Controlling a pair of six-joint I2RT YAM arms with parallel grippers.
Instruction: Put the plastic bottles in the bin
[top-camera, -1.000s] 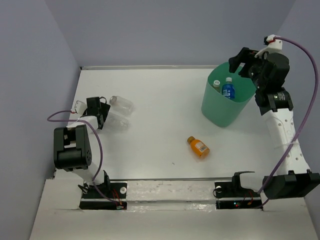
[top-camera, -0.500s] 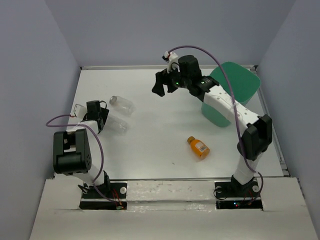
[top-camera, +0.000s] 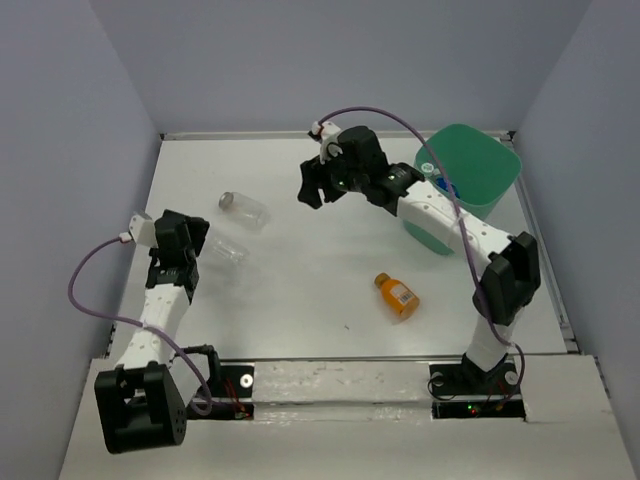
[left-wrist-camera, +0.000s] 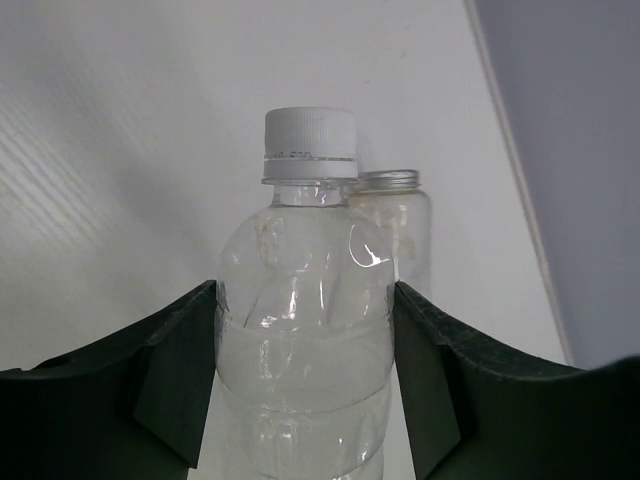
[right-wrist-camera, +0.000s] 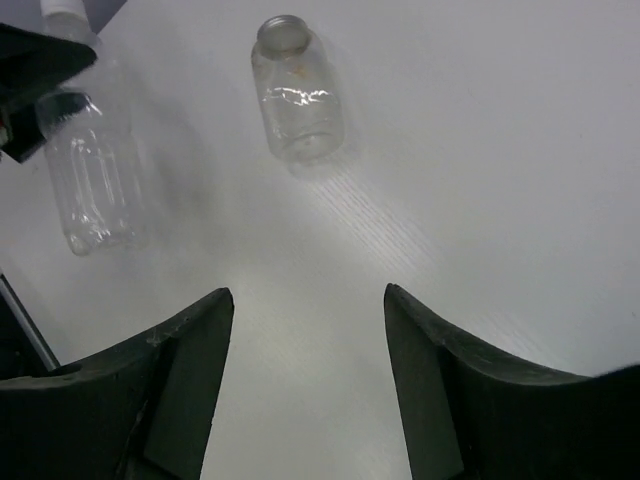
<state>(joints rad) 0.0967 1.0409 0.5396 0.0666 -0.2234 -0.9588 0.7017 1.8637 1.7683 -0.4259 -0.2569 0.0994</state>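
Top external view: one mint-green bin stands at the far right of the white surface. Three bottles lie outside it: one stubby orange bottle right of centre and two clear ones at the left. The left jaws are clamped on the white-capped clear bottle. The silver-capped clear bottle lies just beyond it.

Left wrist view: both jaws press the white-capped bottle's sides.

Right wrist view: the right jaws are spread wide with nothing between them, and both clear bottles are in sight.

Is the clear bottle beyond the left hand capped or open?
Capped: the bottle shows a silver-grey lid in the right wrist view.
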